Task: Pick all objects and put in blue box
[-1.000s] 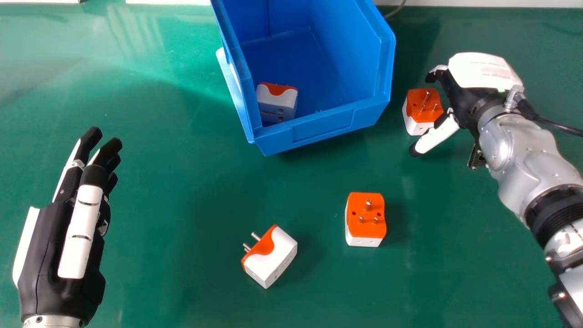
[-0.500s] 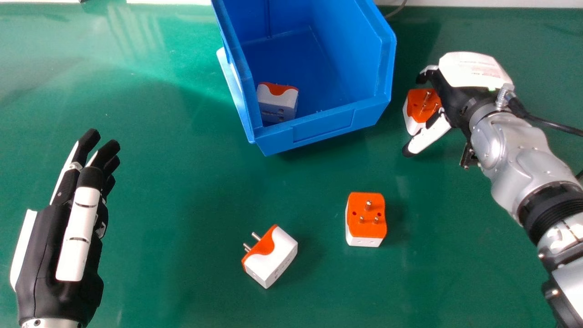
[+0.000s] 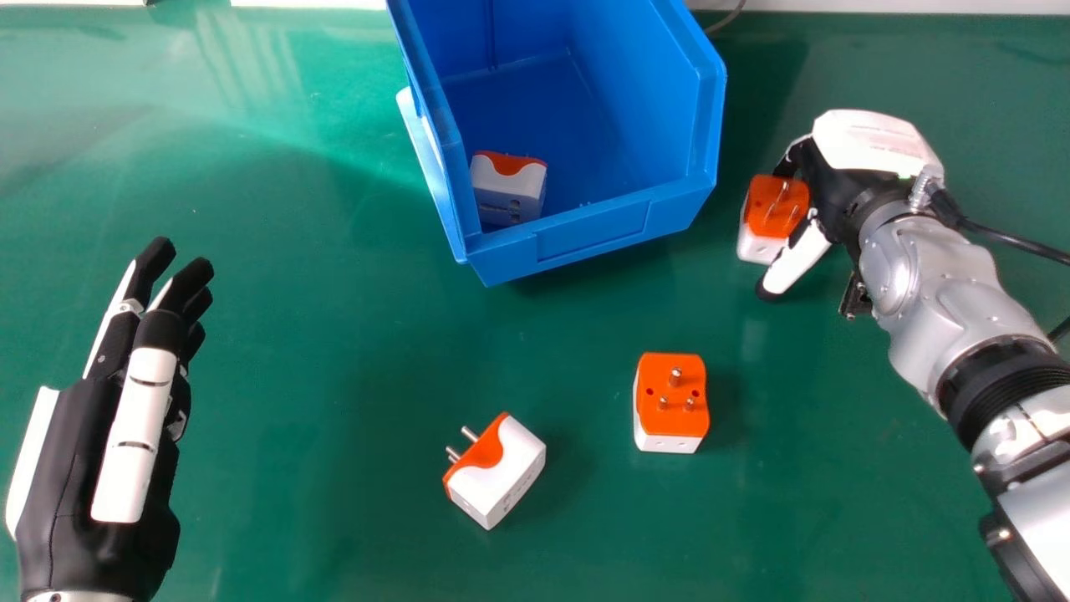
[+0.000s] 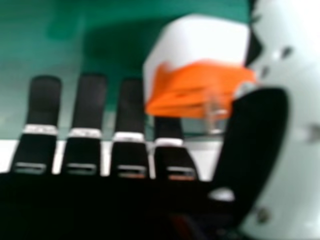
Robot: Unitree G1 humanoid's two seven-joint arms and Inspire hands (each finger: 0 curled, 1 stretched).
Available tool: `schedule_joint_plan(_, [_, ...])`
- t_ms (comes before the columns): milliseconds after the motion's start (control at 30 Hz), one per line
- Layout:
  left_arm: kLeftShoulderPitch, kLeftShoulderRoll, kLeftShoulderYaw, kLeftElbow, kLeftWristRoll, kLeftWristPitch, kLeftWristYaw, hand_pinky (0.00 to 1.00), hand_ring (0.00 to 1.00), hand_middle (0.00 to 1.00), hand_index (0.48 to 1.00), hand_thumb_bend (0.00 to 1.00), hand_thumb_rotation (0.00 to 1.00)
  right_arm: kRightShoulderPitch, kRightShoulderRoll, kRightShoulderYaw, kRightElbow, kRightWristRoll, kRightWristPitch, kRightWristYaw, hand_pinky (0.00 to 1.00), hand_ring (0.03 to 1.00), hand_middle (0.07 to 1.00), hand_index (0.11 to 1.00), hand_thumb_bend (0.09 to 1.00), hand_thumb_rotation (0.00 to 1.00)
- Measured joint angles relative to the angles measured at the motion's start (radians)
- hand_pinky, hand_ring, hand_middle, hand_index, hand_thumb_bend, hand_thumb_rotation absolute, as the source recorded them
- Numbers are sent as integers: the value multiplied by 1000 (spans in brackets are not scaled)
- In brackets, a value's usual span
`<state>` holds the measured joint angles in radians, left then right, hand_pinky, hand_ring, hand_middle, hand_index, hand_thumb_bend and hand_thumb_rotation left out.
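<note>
Flanking the orange-and-white plug adapter (image 3: 777, 209) right of the blue box (image 3: 593, 232), the right hand (image 3: 873, 142) had straight fingers, a spread thumb and nothing gripped.

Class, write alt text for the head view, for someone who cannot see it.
The robot's black and white right hand is at an orange and white plug adapter right of an open blue plastic box holding a similar adapter. Two more adapters lie nearer on the green table; the matching left hand is at left.
</note>
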<state>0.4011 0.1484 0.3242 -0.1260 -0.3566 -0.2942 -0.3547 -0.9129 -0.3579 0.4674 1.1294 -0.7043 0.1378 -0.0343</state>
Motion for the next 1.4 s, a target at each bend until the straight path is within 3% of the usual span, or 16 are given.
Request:
schedule_joint_plan(100, [2,7,7,0,0,-1,-13,1000,965,932,957,587,799,-6,6,4,15,0,2,0,458,569,631,682,804,125])
schedule_joint_plan(333, [31,9,20,-42,-13,12,-11,984,960,921,948,594,782,-9,21,-4,42,13,-11,-47,449,556,611,648,783,76])
schedule_joint_plan(433, [36,8,24,-47,-17,23,-8,981,957,920,946,596,776,-9,21,-4,46,23,-48,-107,412,502,561,602,686,48])
schedule_joint_plan(767, [42,5,25,-50,-25,25,-3,973,946,915,932,593,758,-8,21,-5,59,33,-94,-184,352,461,518,566,571,19])
schedule_joint_plan(900, [43,-1,25,-54,-25,25,8,969,942,912,927,592,755,-8,21,-6,63,34,-98,-186,343,454,514,564,555,15])
schedule_joint_plan(1400, [45,-3,24,-55,-18,25,10,972,943,913,923,601,751,-8,21,-16,67,45,-83,-188,321,443,488,554,508,3])
